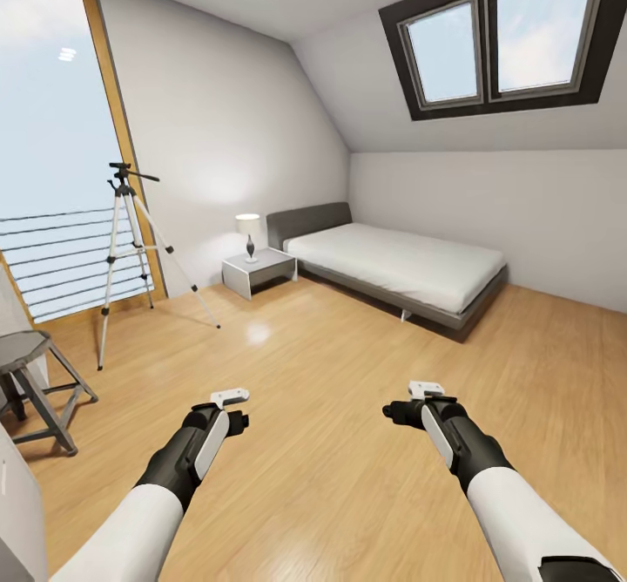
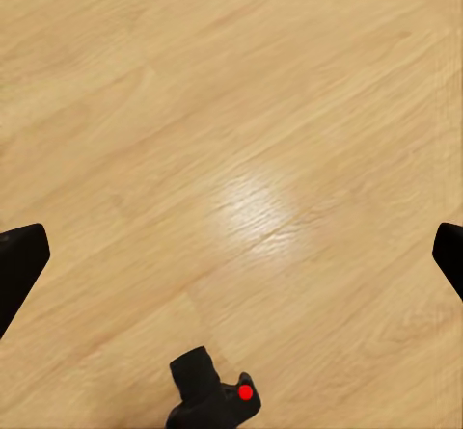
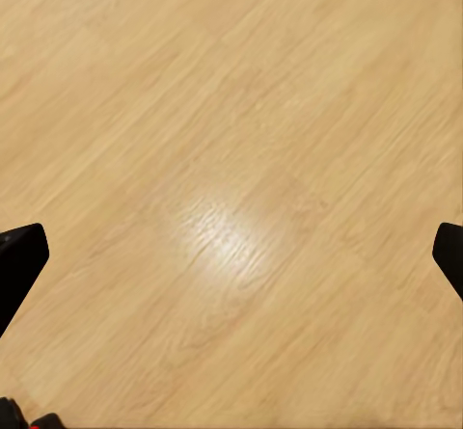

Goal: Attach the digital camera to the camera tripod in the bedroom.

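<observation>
I see the light wood floor (image 1: 348,443) carrying the camera tripod (image 1: 126,251), a grey stool (image 1: 35,382), a white nightstand (image 1: 259,271) and a low bed (image 1: 392,268).

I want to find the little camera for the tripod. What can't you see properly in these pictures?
- Left wrist view: a black thing with a red dot is cut off by the picture's edge, so I cannot tell if it is the camera.
- Head view: the stool is cut off by the edge.
</observation>
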You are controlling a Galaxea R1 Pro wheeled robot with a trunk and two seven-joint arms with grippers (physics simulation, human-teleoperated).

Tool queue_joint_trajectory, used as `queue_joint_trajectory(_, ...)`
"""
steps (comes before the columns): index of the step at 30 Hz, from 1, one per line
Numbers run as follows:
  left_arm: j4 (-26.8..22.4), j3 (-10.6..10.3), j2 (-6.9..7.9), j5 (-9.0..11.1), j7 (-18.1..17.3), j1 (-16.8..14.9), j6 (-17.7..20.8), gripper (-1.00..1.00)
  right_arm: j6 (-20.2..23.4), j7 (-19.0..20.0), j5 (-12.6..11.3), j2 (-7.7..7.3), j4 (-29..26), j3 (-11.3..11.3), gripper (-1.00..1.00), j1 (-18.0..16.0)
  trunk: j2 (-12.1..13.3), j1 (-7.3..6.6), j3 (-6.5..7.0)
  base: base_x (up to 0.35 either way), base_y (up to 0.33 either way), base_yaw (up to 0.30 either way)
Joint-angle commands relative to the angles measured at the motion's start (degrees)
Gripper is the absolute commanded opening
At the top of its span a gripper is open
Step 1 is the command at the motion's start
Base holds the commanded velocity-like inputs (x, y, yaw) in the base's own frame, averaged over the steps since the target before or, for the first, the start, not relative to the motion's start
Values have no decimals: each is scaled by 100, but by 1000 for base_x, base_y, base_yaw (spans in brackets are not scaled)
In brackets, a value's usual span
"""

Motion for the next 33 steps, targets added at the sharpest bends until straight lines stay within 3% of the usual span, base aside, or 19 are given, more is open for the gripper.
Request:
queue_joint_trajectory(1,-8,1,-2,60,46,-3,15,100,26,-4,-48,-2,-8,-2,100,-3,-45,22,-25,0,0,0)
queue_joint_trajectory(33,22,8,3,53,68,-3,6,100,30,21,-43,-16,10,-4,100,-3,-1328,725,-599,0,0,0)
